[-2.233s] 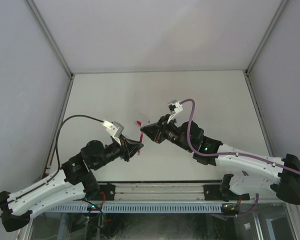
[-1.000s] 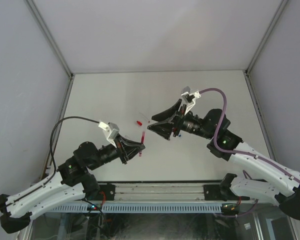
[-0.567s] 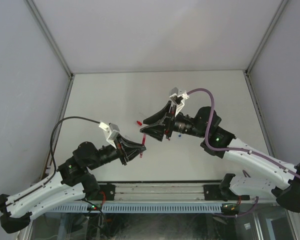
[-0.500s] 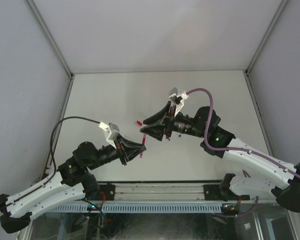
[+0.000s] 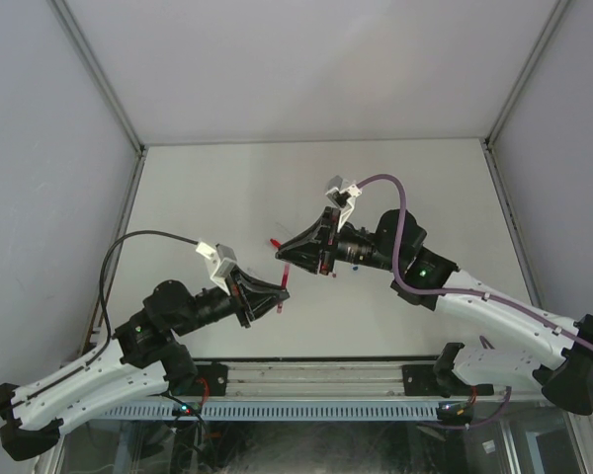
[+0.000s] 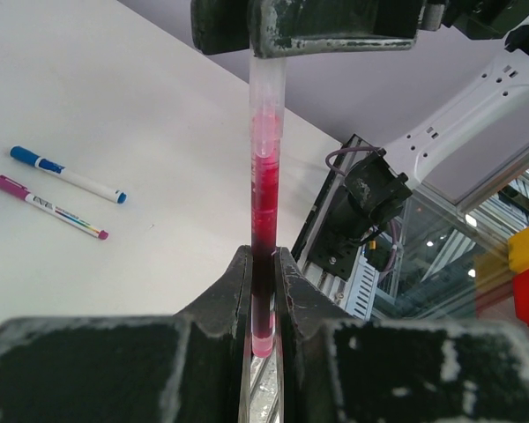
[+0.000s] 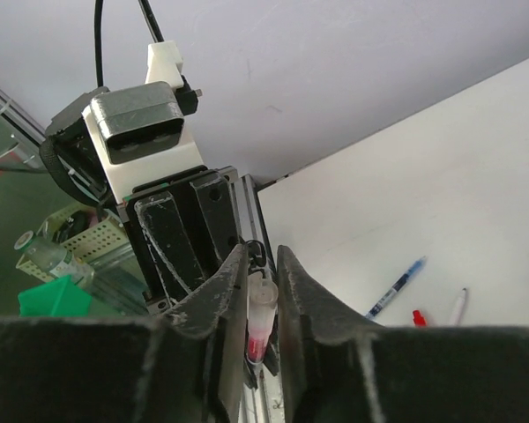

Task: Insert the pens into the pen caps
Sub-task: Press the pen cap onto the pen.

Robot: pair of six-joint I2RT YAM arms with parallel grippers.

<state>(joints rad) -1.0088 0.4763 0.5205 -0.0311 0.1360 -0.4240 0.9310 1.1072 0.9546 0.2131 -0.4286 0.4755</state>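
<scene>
My left gripper is shut on the red lower part of a red pen and holds it above the table. In the left wrist view the pen runs straight up from my jaws to the right gripper at the top. My right gripper is closed round the pen's clear upper end, its fingertips facing the left gripper. A blue pen and a magenta pen lie on the table. A red cap lies by a blue pen and a white pen.
The white table has walls on three sides. The metal rail with the arm bases runs along the near edge. A red cap lies on the table just left of the right gripper.
My right gripper has swung left to the left gripper and narrowed from wide open onto the pen's upper end. The left gripper has held the red pen nearly still.
</scene>
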